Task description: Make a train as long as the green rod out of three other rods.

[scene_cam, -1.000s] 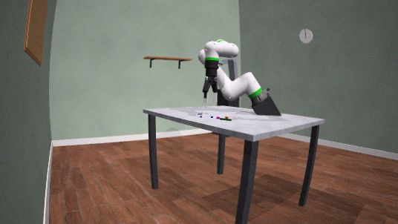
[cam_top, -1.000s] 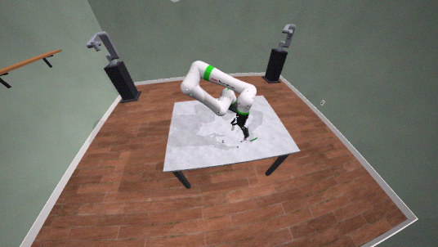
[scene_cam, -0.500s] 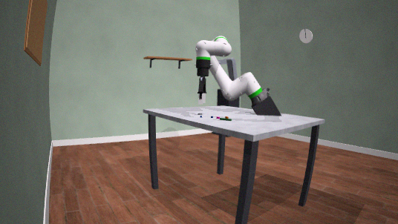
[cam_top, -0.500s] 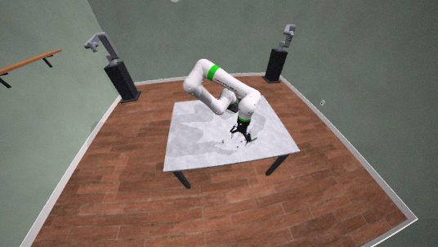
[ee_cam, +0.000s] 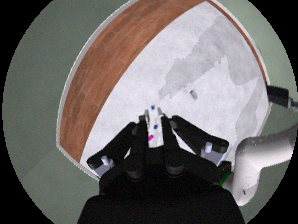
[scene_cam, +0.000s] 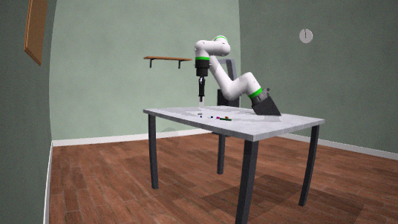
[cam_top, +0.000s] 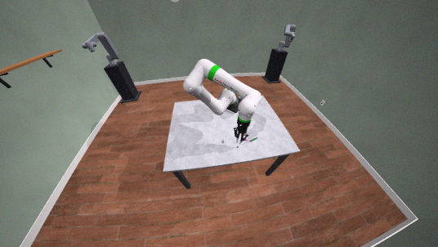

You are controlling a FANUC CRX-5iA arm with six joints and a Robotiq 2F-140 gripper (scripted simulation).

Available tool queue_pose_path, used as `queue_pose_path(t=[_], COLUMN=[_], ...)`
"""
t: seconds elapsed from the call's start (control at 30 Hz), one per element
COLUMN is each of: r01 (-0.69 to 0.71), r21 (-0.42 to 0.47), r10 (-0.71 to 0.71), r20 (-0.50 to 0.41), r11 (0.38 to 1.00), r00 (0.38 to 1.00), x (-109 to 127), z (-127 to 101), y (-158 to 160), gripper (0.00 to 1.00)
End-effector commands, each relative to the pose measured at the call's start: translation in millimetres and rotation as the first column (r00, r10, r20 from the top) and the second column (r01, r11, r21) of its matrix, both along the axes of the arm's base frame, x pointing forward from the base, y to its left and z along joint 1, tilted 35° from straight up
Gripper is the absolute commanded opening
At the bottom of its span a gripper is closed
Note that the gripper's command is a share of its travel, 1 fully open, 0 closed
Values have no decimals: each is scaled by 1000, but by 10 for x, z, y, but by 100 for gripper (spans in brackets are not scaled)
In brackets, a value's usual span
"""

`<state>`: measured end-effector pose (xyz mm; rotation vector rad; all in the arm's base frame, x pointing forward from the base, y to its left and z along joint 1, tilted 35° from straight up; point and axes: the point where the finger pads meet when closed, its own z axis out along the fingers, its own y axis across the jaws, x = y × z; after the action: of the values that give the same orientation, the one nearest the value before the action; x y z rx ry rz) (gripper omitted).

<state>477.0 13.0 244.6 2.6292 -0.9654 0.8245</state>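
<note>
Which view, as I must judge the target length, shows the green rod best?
Top view: the green rod is seen from above, its whole length showing, though small. The exterior view shows it at a low angle, as a dark sliver. The wrist view misses it.
</note>
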Motion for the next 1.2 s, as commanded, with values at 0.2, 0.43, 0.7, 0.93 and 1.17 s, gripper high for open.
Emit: queue_pose_path(t=[0.2,0.43,0.7,0.93,1.17], r01=[0,0,0,0,0], r21=[0,0,0,0,0], r10=[0,0,0,0,0], r20=[0,0,0,0,0], r11=[1000,1000,1000,1000,1000], r00=[1000,1000,1000,1000,1000], x=[0,0,2,11,38], z=[2,2,-1,-17,-65], y=[2,2,0,-7,-30], gripper=[15,15,15,15,15])
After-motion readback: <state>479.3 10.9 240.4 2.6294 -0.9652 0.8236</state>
